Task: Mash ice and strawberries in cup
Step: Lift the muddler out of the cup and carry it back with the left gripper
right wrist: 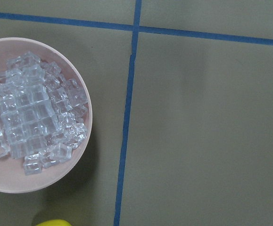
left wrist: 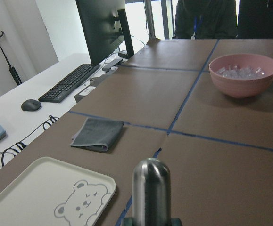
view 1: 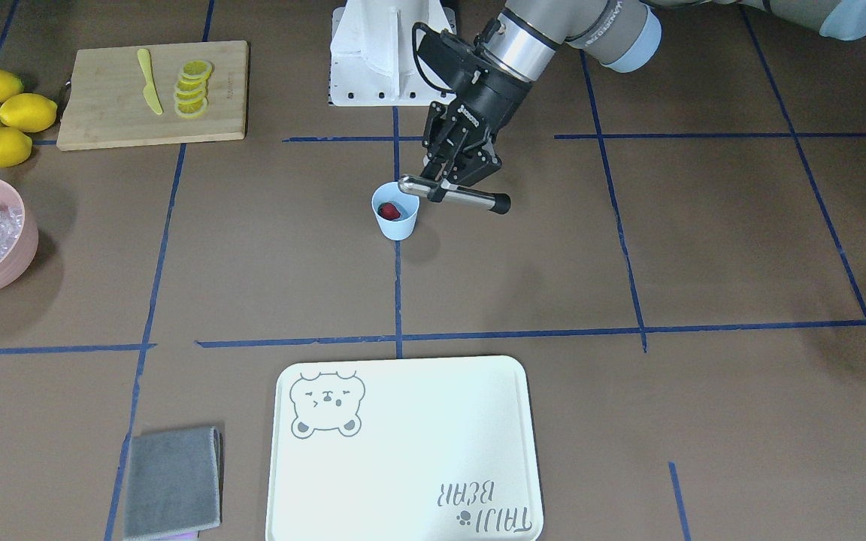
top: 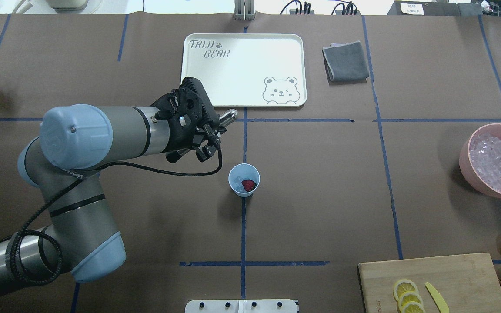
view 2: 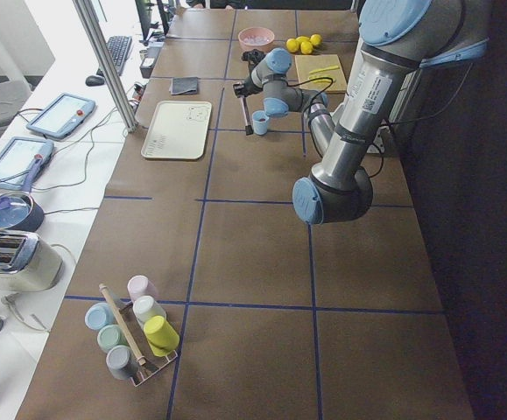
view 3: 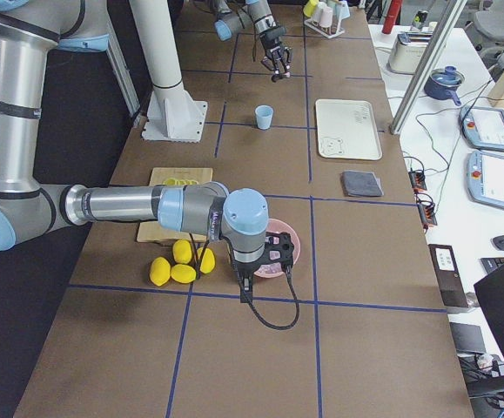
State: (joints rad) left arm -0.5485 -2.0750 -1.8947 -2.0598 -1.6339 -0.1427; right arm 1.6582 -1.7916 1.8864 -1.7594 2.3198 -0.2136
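The light blue cup (view 1: 395, 218) (top: 235, 184) stands mid-table with one red strawberry (view 1: 389, 211) (top: 248, 185) inside. Whether ice lies in the cup I cannot tell. Clear ice cubes (right wrist: 32, 108) (top: 496, 161) fill the pink bowl (view 1: 16, 263). My left gripper (view 1: 444, 180) (top: 209, 141) is shut on a metal muddler (view 1: 452, 194) (left wrist: 150, 188) with a black handle, held level well above and to the side of the cup's rim. My right gripper (view 3: 269, 261) hangs over the pink bowl's edge and shows only in the exterior right view, wide open.
A white bear tray (top: 198, 93) and a grey cloth (top: 346, 61) lie on the table's far side. A wooden board (view 1: 117, 124) carries lemon slices (view 1: 192, 90) and a yellow knife (view 1: 149, 83). Whole lemons (view 1: 1, 113) lie beside it.
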